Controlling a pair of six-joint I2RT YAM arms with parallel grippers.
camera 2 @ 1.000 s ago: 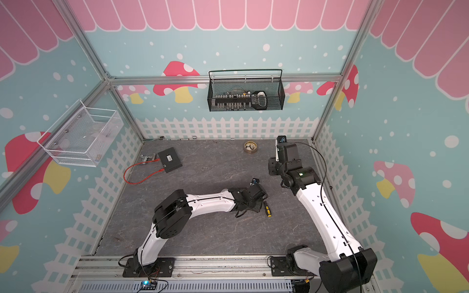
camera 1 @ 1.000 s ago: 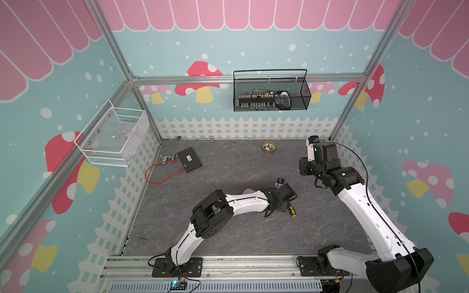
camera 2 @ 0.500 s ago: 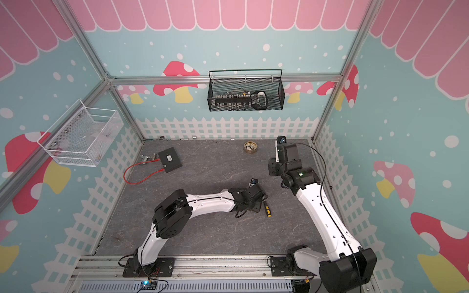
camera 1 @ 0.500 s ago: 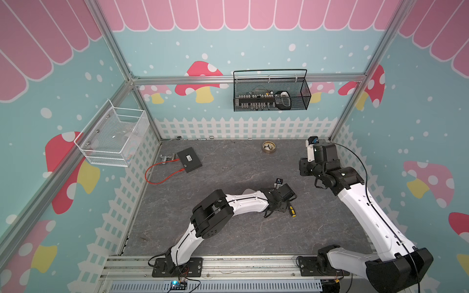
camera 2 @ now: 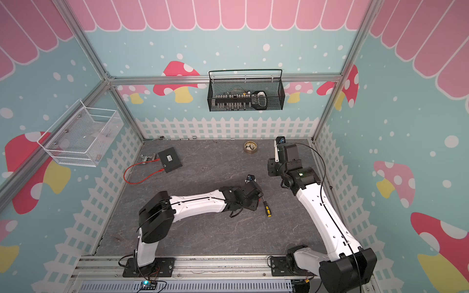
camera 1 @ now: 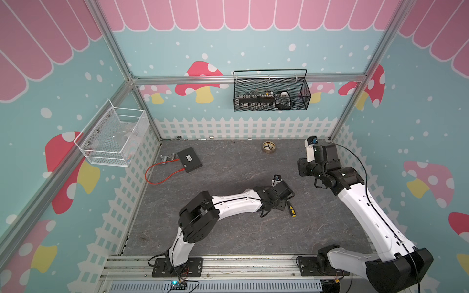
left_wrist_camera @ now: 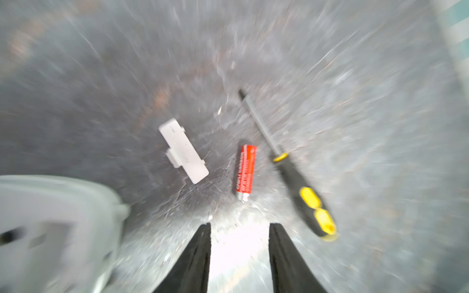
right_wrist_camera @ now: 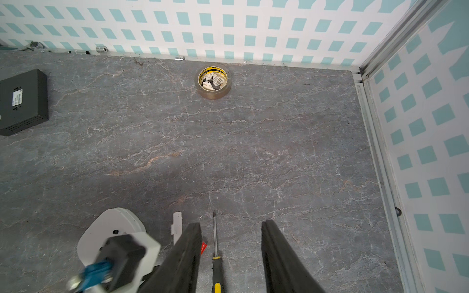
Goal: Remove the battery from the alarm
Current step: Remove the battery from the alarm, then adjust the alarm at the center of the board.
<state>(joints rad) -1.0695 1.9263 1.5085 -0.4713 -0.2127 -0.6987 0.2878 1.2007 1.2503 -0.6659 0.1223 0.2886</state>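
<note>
Against the earlier top views, almost nothing on the tabletop has shifted. My right arm keeps the same pose, my left tool has risen a little and opened wider, and the black-and-yellow-handled screwdriver (camera 1: 291,209) lies in the same spot beside my left wrist.

My left tool (left_wrist_camera: 240,225) has its fingers moderately apart with nothing between them. The small red cylindrical battery (left_wrist_camera: 245,172) lies flat on the tabletop just ahead of those fingertips, clear of them. It sits between the screwdriver and the small white rectangular plastic cover (left_wrist_camera: 184,151), touching neither. The white rounded-square plastic alarm (left_wrist_camera: 50,228) lies close beside the tool on the cover's side; this wrist picture is badly smeared.

My right tool (right_wrist_camera: 231,223) hangs higher, fingers also apart and holding nothing. The screwdriver's shaft shows on the tabletop below the gap, and a sliver of the battery shows at one finger's edge.

Ahead of both tools the grey marbled stone-look tabletop (camera 1: 228,236) runs open to the far wall. Only a round brownish tape roll (right_wrist_camera: 213,81) stands there, close to the white picket-fence border. A flat black box (camera 1: 189,159) with a red cable (camera 1: 162,175) lies well off on the left tool's side. The side wall's metal rail runs near the right tool. A black wire basket (camera 1: 271,93) and a white mesh basket (camera 1: 111,137) hang on the mushroom-printed walls.
</note>
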